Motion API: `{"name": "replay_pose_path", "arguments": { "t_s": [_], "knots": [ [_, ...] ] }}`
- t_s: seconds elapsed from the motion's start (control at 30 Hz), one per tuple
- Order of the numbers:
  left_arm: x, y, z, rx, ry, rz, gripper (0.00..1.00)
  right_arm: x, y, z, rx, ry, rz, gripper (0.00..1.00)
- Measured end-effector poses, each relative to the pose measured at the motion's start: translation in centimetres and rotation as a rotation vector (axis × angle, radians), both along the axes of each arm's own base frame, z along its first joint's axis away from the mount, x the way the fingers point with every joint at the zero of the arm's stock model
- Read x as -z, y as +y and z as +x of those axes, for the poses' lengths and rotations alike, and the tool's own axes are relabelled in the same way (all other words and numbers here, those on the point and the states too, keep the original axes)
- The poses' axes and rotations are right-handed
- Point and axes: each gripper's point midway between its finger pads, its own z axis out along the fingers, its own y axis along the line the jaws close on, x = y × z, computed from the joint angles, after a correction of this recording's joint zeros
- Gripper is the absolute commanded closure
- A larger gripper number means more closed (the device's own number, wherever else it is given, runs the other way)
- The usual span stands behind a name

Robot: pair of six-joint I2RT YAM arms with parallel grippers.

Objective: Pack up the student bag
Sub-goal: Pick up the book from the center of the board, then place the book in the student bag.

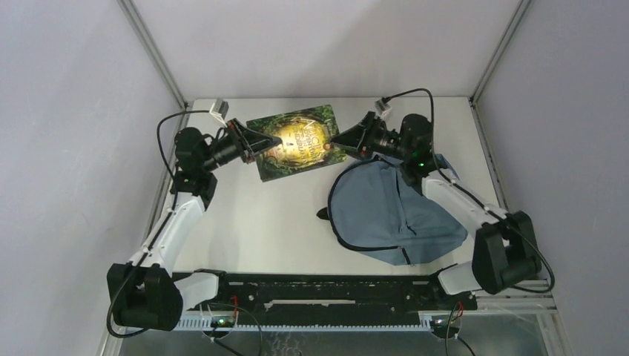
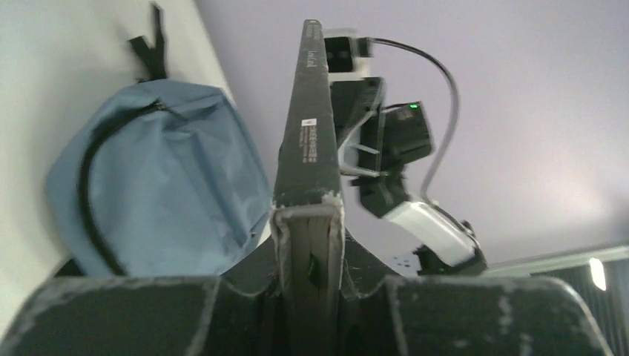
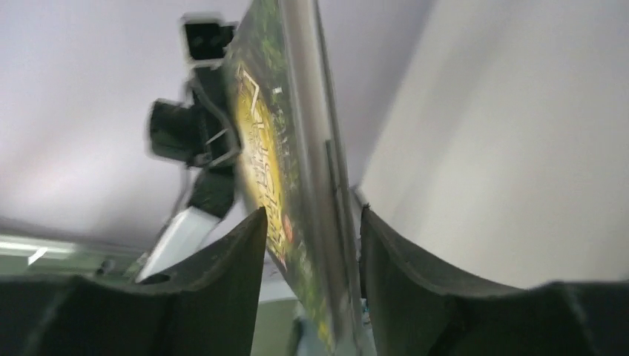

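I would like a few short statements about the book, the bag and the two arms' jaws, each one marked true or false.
1. The book is already inside the student bag. False: it is outside the bag, gripped by the left jaws.
2. The left jaws are shut on one edge of the book. True.
3. The student bag lies under the left arm. False: it lies on the table beneath the right arm.
4. The book's cover is green with a yellow centre. True.
5. The right jaws stand one on each side of the book's opposite edge. True.
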Motion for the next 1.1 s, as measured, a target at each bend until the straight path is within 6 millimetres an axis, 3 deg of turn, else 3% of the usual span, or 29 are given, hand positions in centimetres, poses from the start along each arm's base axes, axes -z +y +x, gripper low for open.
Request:
{"name": "replay_pose_path", "arguments": {
  "t_s": [0.1, 0.23, 0.3, 0.4, 0.53, 0.67, 0.83, 1.03, 1.1],
  "knots": [
    [1.7, 1.9, 0.8, -0.060, 0.059, 0.072, 1.00, 1.6, -2.5, 1.5, 0.167, 0.007, -0.172, 0.36],
    [3.9, 7.1, 2.8, -0.254, 0.152, 0.176, 1.00, 3.9, -6.7, 1.4, 0.379, -0.019, -0.460, 0.35],
    [4.9, 9.3, 3.0, -0.337, 0.186, 0.219, 1.00, 5.7, -7.1, 0.0, 0.404, -0.037, -0.602, 0.32],
    [6.4, 11.5, 2.7, -0.426, 0.237, 0.280, 1.00, 9.3, -5.4, -3.3, 0.356, -0.064, -0.816, 0.25],
    [7.2, 11.9, 2.1, -0.444, 0.264, 0.315, 1.00, 14.5, -2.7, -7.4, 0.234, -0.083, -1.044, 0.24],
    [7.7, 12.0, 1.8, -0.440, 0.277, 0.328, 1.00, 19.0, -1.0, -9.4, 0.159, -0.097, -1.225, 0.26],
    [7.8, 11.9, 1.7, -0.435, 0.273, 0.335, 1.00, 22.4, 0.6, -9.1, 0.152, -0.117, -1.383, 0.37],
    [8.0, 11.8, 1.5, -0.422, 0.275, 0.340, 1.00, 24.4, -1.2, -8.3, 0.208, -0.128, -1.540, 0.59],
    [8.0, 11.7, 1.5, -0.416, 0.272, 0.340, 1.00, 24.5, -1.9, -8.1, 0.228, -0.133, -1.574, 0.74]
  ]
}}
